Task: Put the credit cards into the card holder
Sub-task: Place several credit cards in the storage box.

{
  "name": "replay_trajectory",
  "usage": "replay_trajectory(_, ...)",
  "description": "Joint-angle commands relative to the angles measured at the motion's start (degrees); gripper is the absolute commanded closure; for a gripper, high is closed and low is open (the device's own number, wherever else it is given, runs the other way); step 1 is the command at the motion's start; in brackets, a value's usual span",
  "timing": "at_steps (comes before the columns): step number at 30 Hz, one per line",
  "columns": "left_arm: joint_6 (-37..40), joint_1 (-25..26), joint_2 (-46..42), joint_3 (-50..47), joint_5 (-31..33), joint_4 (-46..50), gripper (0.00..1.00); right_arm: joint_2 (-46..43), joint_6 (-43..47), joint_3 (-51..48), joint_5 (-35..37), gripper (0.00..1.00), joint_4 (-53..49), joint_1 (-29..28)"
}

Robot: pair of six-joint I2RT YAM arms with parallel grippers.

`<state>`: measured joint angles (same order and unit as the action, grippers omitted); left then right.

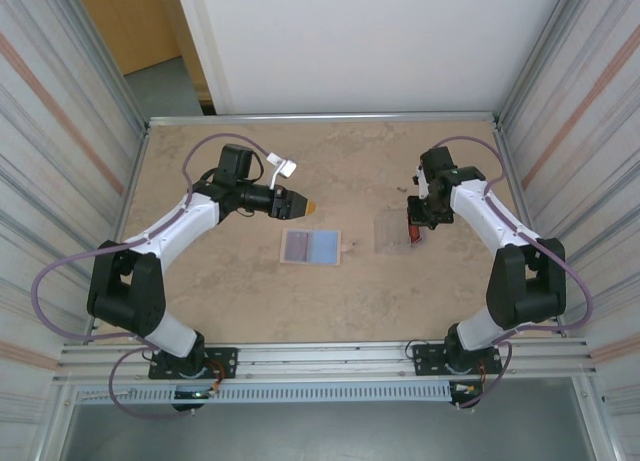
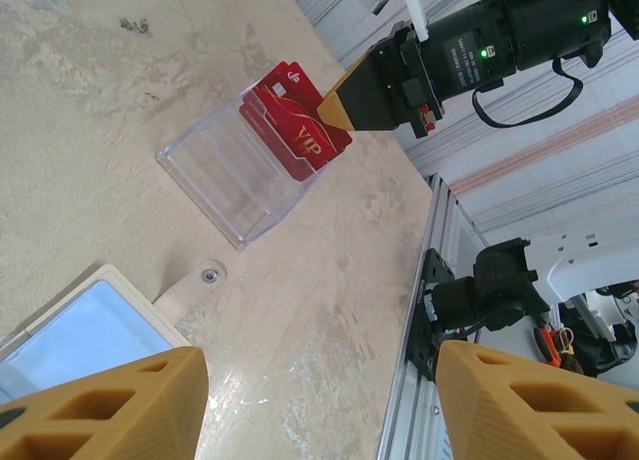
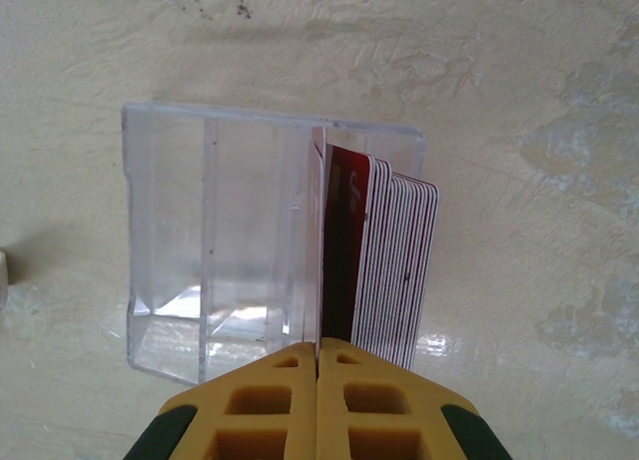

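Observation:
Several red credit cards [image 3: 399, 270] stand on edge at the right end of a clear plastic box [image 3: 215, 230] with dividers. My right gripper [image 3: 319, 352] is shut on the near edge of one red card [image 3: 341, 250] at the box. The left wrist view shows that same gripper [image 2: 334, 109] pinching the red "VIP" card [image 2: 305, 136], which leans out of the box [image 2: 235, 166]. The card holder [image 1: 311, 247], a flat beige-edged sleeve with a greyish-blue see-through window, lies mid-table. My left gripper [image 1: 297, 207] hovers open just behind it, with nothing between its fingers [image 2: 100, 405].
The clear box [image 1: 388, 233] sits right of the card holder [image 2: 70, 330] with a gap of bare table between them. A snap tab [image 2: 208, 274] sticks out of the holder toward the box. Metal rails edge the table, with ribbed walls on both sides.

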<state>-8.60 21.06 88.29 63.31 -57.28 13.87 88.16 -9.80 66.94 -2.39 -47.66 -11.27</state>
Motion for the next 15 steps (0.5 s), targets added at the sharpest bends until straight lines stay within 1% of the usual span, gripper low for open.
replay_trajectory(1,1.6,-0.4,-1.0,-0.5,-0.1,0.5,0.38,0.3,0.6,1.9,1.9,0.96,-1.2,-0.2)
replay_trajectory(7,1.5,-0.5,-1.0,-0.6,-0.1,0.6,0.37,0.5,0.4,2.1,1.9,0.95,-1.3,-0.3)
replay_trajectory(11,1.6,-0.5,-1.1,-0.6,-0.1,0.7,0.38,0.4,0.5,2.1,2.2,0.93,-1.6,-0.3)
replay_trajectory(14,1.7,-0.5,-1.0,-0.6,-0.1,0.6,0.38,0.5,0.7,2.1,2.1,0.98,-1.5,-0.3)
replay_trajectory(15,1.7,-0.5,-1.0,-0.7,-0.1,0.7,0.37,0.5,0.7,2.2,2.2,0.98,-1.6,-0.2)
